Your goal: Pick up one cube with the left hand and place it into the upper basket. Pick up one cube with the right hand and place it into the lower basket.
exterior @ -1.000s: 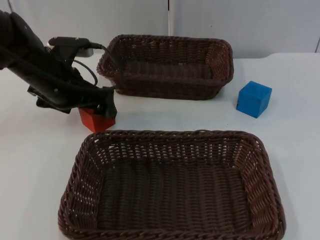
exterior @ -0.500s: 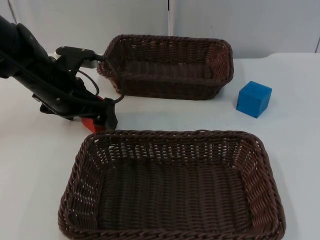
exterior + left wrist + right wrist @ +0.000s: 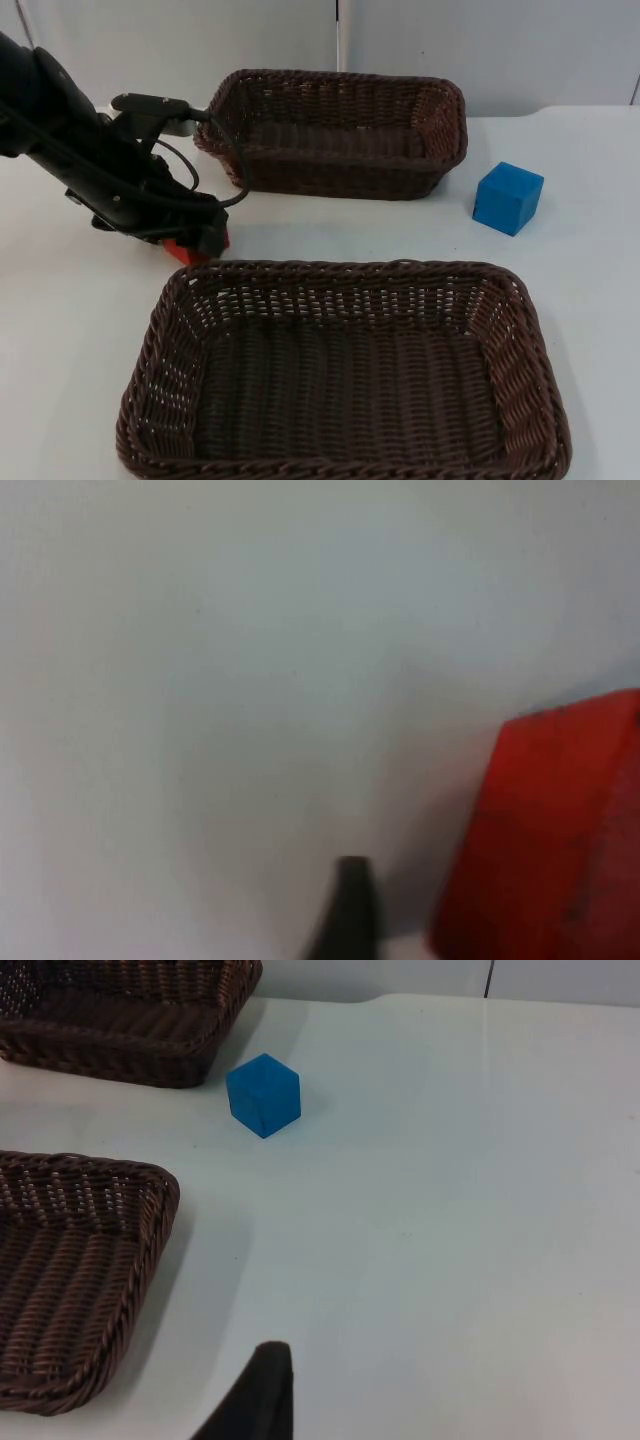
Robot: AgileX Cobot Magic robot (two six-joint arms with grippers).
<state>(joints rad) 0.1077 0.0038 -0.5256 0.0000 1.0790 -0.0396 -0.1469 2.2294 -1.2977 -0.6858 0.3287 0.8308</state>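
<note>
While our left gripper [image 3: 205,240] sits low over the red cube [image 3: 185,249], just off the far left corner of the lower basket [image 3: 345,370], we count two cubes and two baskets on the white table [image 3: 80,310]. One cube is red and one is blue; both baskets are dark brown wicker.

From the top view the red cube is mostly covered by our left gripper, with only a red edge showing beneath it. Our left wrist view shows the red cube [image 3: 550,830] standing on the table beside one black fingertip [image 3: 350,910], with a sliver of table between them. The fingers are still spread but closing, not yet pressed against the cube.

Behind the lower basket stands the upper basket [image 3: 335,130], near the grey wall [image 3: 200,40]. Neither basket has a cube in it.

To the right of the upper basket, well apart from the red cube, the blue cube [image 3: 508,198] rests on the table by itself. Our right wrist view looks onto this blue cube [image 3: 263,1094], a corner of each basket, and one black fingertip [image 3: 255,1400] of the right gripper, whose arm waits; its finger state we cannot tell.
</note>
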